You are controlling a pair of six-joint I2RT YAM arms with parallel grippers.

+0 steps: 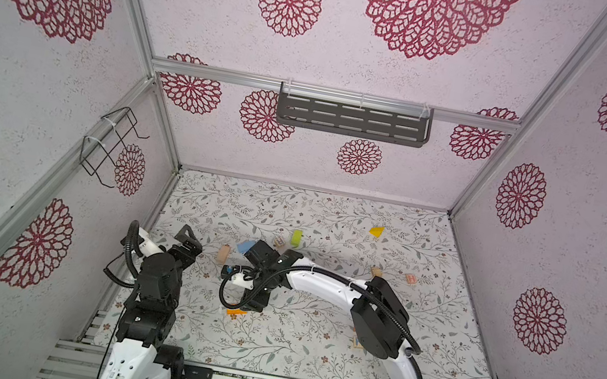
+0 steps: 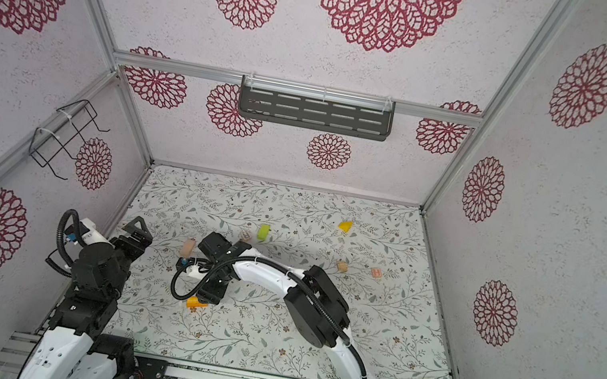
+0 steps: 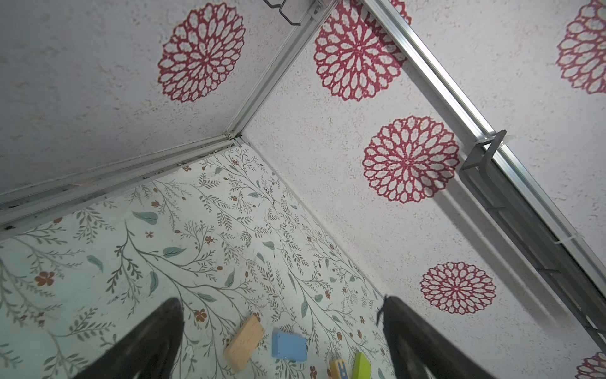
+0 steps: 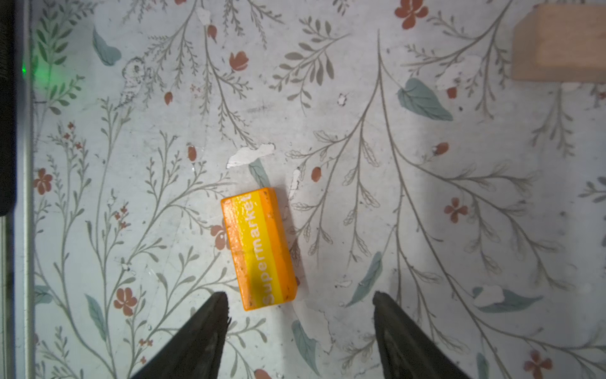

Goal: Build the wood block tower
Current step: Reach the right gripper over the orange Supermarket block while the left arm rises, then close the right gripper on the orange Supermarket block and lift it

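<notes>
The wood block tower is out of view; the wood blocks lie singly on the floral mat. An orange block [image 4: 259, 249] printed "Supermarket" lies flat just beyond my right gripper [image 4: 300, 298], which is open and empty and hangs over it [image 1: 236, 312] in both top views. A blue block [image 3: 289, 346] and a tan block [image 3: 245, 343] lie side by side ahead of my left gripper [image 3: 281, 305], open wide near the left wall [image 1: 187, 239]. Beside them are a lime-green block [image 1: 296, 238] and a lettered cube [image 1: 279, 242]. A yellow block [image 1: 376, 230] lies far back.
Two more natural-wood cubes [image 1: 376, 272] [image 1: 411, 279] sit right of the middle. The right arm's elbow [image 1: 376, 317] arches over the mat. A dark shelf [image 1: 352, 117] hangs on the back wall and a wire rack [image 1: 111, 144] on the left wall.
</notes>
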